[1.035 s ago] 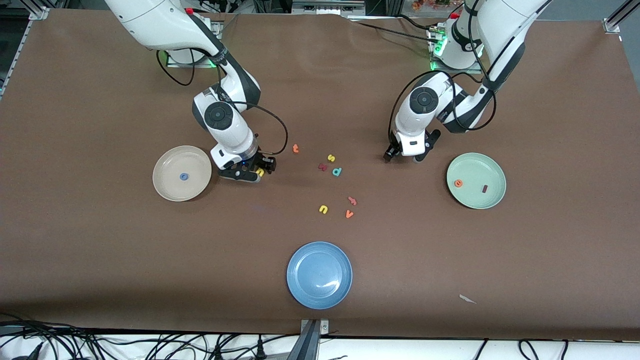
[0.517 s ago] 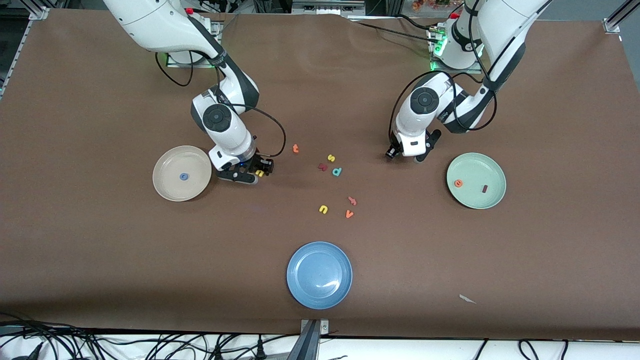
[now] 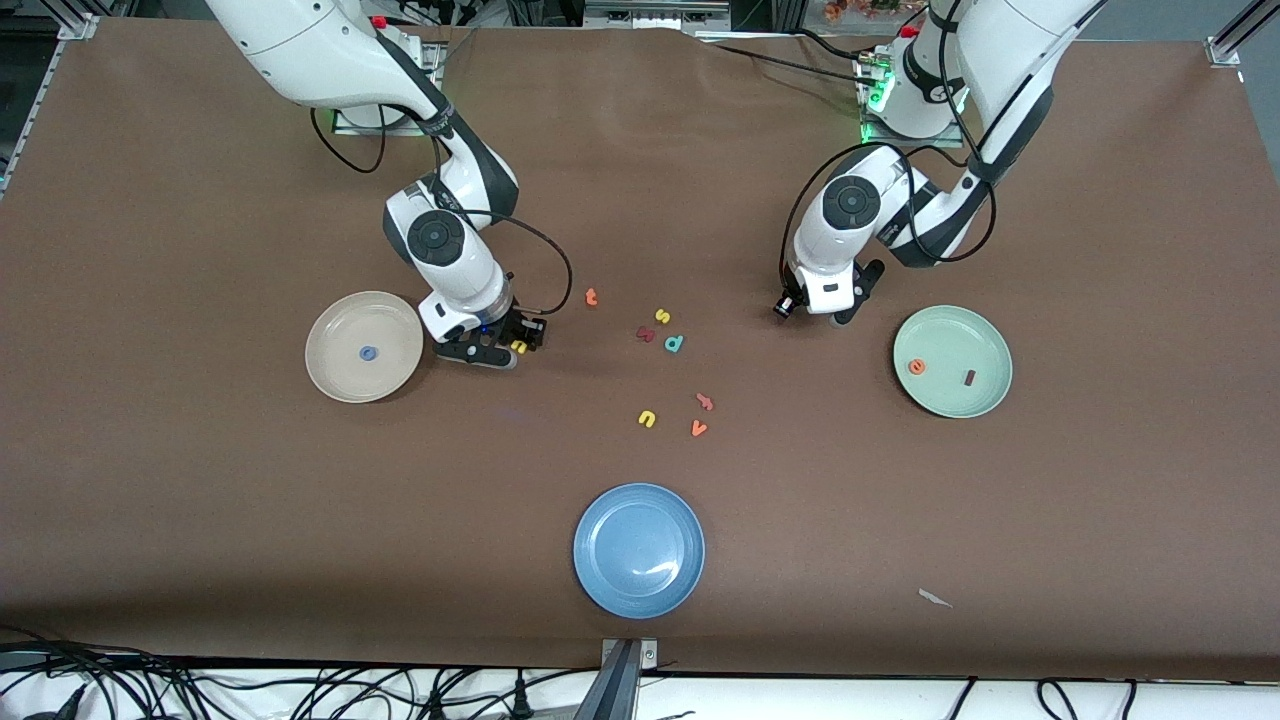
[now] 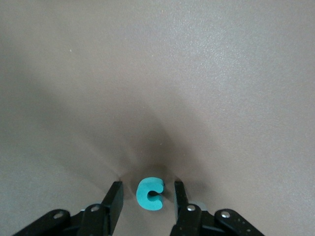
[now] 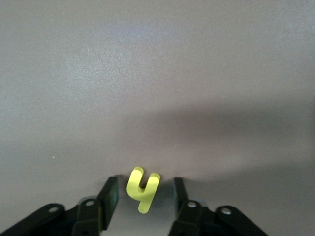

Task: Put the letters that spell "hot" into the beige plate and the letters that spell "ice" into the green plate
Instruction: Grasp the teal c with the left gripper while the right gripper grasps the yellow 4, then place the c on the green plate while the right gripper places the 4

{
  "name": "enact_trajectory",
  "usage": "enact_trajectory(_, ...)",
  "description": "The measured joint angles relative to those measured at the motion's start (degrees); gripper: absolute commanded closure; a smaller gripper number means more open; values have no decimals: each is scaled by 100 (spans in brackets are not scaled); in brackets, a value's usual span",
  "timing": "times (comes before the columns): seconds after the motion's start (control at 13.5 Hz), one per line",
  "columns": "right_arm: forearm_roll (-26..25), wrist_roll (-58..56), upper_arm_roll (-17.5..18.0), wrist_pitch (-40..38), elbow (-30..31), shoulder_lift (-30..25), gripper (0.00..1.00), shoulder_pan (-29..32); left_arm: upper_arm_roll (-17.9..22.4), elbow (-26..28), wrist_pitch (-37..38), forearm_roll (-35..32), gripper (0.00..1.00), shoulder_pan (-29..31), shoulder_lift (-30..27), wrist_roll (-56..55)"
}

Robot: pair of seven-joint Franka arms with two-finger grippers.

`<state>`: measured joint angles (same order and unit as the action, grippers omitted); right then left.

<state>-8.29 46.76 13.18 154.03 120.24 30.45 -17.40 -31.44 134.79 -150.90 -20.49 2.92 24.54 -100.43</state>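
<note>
Both arms down at the tabletop [image 3: 200,520], each straddling one letter it has yet to grip.

The right gripper [image 5: 142,194] sits just beside the beige plate [image 3: 335,375] with the yellow h [image 5: 142,189] between its jaws, a gap showing on either side, so they are narrowed but not clamped. The left gripper [image 4: 145,196] is low near the green plate [image 3: 975,400], its jaws likewise bracketing the teal c [image 4: 149,193] without touching it. The blue o [image 3: 368,353] already lies in the beige plate; the orange e [image 3: 916,366] and dark red i [image 3: 970,377] lie in the green one. The orange t [image 3: 592,296] waits on the tabletop, between the two arms. Judging from this, the pick of h and c is in hand; next, each pair of jaws needs to pinch its foam letter, lift, and carry it over its plate.
</note>
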Motion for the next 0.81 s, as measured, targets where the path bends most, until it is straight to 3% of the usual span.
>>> enact_trajectory(0.15, -34, 3, 6, -1, -1, -23, 87, -5, 0, -11, -24, -1, 85, 0, -1, 0)
enact_trajectory(0.3, -51, 3, 6, 6, -1, -13, 87, -10, 0, -13, -29, -3, 100, 0, -2, 1)
enact_trajectory(0.59, -121, -227, -95, -162, 2, -115, 87, -11, 2, -24, -27, -359, 100, 11, -6, -17)
enact_trajectory(0.81, -127, -1101, -337, -1184, 24, -686, 86, 138, 7, -305, -3, -501, 100, 161, -54, 51)
